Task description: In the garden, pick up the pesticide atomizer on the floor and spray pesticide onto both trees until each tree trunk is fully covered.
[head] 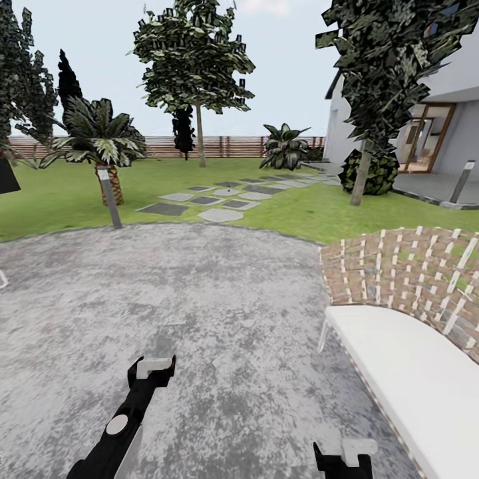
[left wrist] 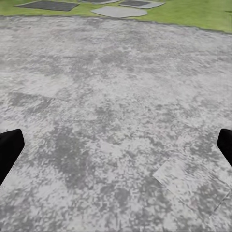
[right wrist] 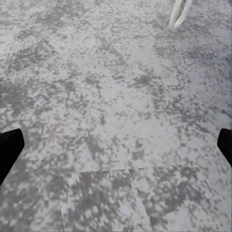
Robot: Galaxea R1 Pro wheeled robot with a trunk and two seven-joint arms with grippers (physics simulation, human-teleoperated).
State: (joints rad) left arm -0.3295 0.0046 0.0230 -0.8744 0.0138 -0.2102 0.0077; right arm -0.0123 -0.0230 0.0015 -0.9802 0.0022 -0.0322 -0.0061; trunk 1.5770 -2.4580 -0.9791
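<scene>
Two pale-trunked trees stand on the lawn (head: 60,199) of the garden: one far off in the middle (head: 200,136) before the slatted fence (head: 226,146), the other (head: 360,176) at the right near the house. The pesticide atomizer is a tiny dark thing far off on the stepping stones, and I see no whitish speckles on either trunk. My left gripper (head: 154,368) hangs low over the grey paving, open and holding nothing; its fingertips (left wrist: 9,150) stand wide apart. My right gripper (head: 346,456) sits at the picture's lower edge, also open, with its fingertips (right wrist: 9,147) far apart over bare paving.
A white bench (head: 399,359) with a woven back stands close on my right. A grey bollard (head: 110,196) rises at the paving's far left edge, another (head: 461,181) by the house. Stepping stones (head: 219,199) cross the lawn between palm-like plants (head: 100,140).
</scene>
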